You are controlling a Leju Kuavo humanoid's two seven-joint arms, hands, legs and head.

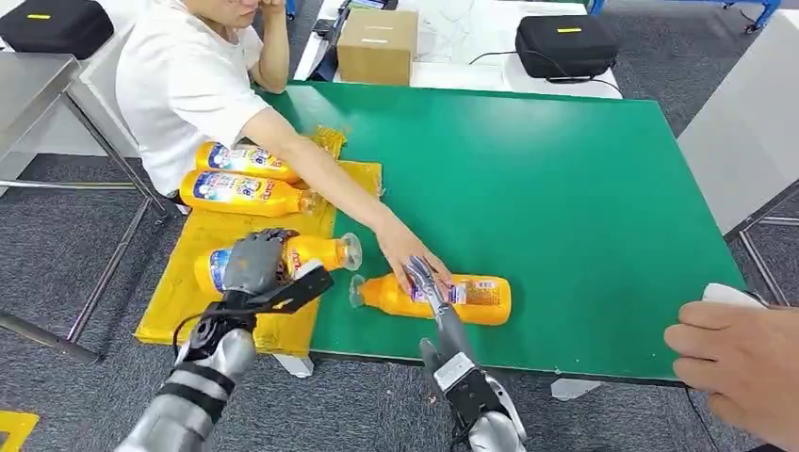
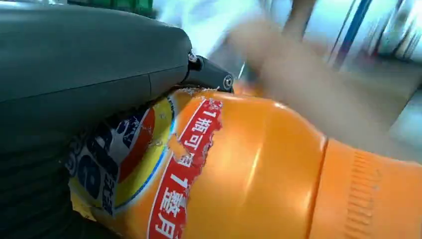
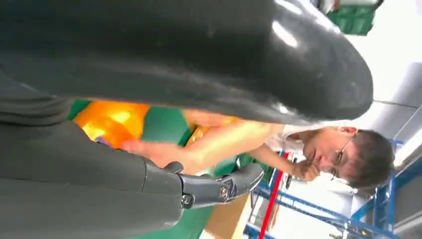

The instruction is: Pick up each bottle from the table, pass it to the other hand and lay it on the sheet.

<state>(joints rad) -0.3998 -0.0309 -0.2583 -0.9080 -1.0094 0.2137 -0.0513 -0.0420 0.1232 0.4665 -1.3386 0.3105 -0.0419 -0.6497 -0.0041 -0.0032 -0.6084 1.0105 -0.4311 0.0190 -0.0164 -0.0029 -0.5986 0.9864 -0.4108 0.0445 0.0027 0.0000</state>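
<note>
Four orange bottles, two on the sheet

Four orange bottles with blue-and-yellow labels are counted. Two (image 1: pixel 247 160) (image 1: pixel 243 191) lie on the yellow sheet (image 1: pixel 179 292). A third bottle (image 1: pixel 320 252) is grasped over the sheet by the left hand (image 1: pixel 254 261). The fourth bottle (image 1: pixel 471 299) lies on the green table (image 1: pixel 565 188), touched by a person's hand (image 1: pixel 407 252); the right hand (image 1: pixel 424 280) reaches toward it, its state unclear.

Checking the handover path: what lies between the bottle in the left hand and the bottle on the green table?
In the head view, just bare sheet edge and tabletop separate held bottle from lying bottle.
</note>
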